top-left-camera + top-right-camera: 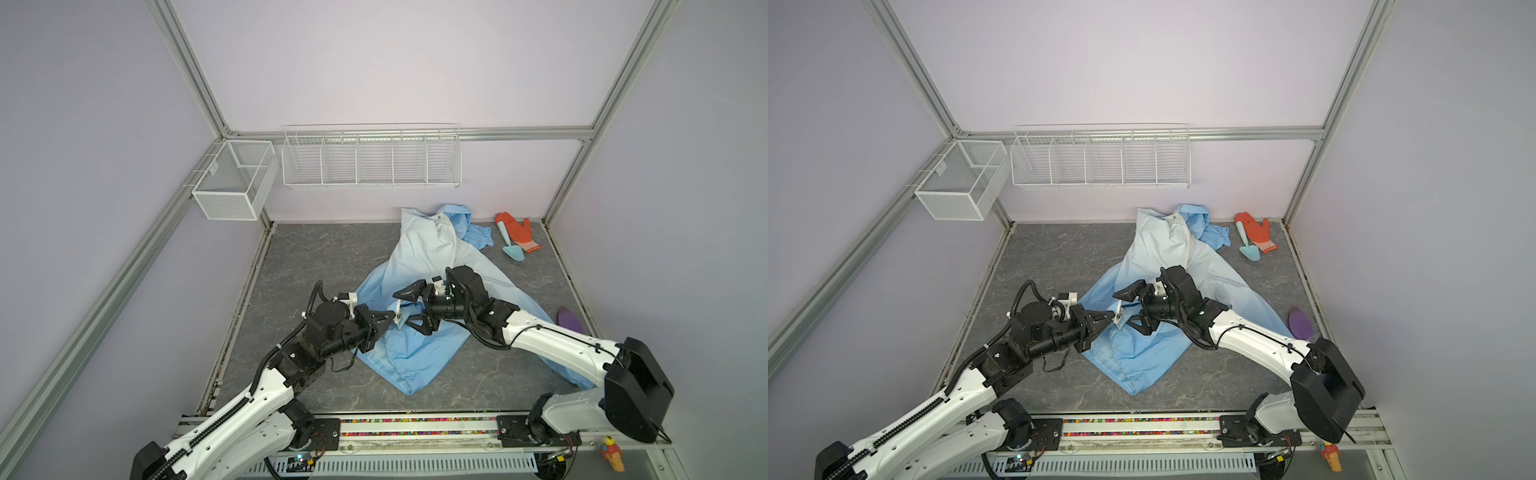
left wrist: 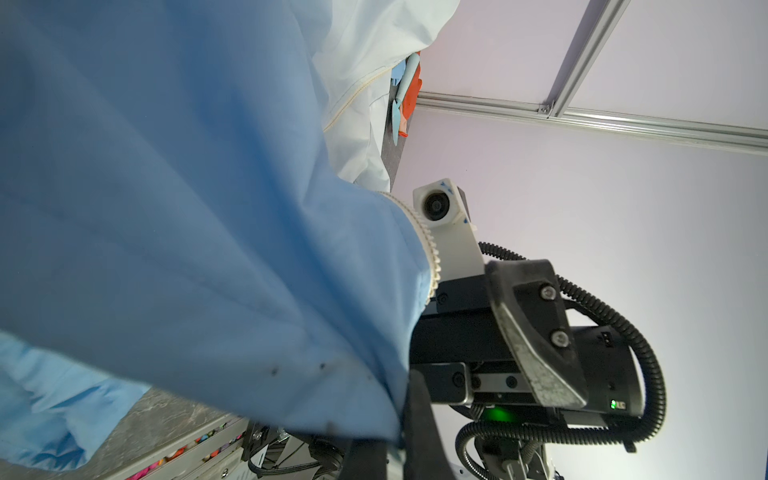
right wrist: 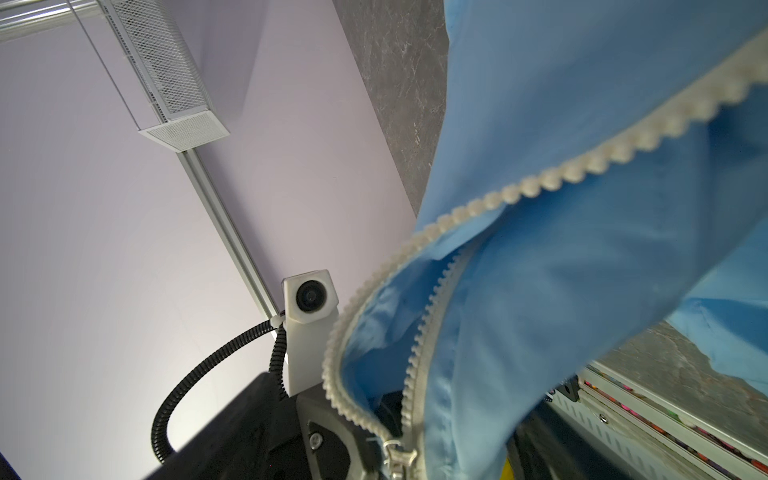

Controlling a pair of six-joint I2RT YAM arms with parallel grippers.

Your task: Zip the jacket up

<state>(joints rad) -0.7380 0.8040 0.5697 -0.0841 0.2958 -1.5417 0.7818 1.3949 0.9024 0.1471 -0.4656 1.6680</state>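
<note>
Reaching in low from the left with the left gripper (image 1: 390, 323), nearly level, fingers pressed fully together on the bottom end of the zipper (image 1: 399, 319) of the jacket (image 1: 419, 257) and holding that corner up off the table (image 1: 316, 257). Bending in from the right with the right gripper (image 1: 402, 311), pointed toward the left one, jaws spread wide, one above and one below the pinched zipper end, gripping nothing.

Lying crumpled in the middle of the table, from the back wall toward the front edge: whitish at the far end near the hood, light blue at the near end, front not closed.

Seen only in the right wrist view: two rows of white teeth standing apart, then meeting at the metal slider (image 3: 399, 455), right beside the black fingers of the left gripper. In the left wrist view: mostly blue cloth hanging very close, a short row of teeth at its edge, and one finger (image 2: 536, 332) of the right gripper standing clear of the cloth. Plain in both top views — an orange glove (image 1: 517, 230) and a small blue trowel (image 1: 508, 243) in the far right corner, near the hood, well apart from both grippers.
</note>
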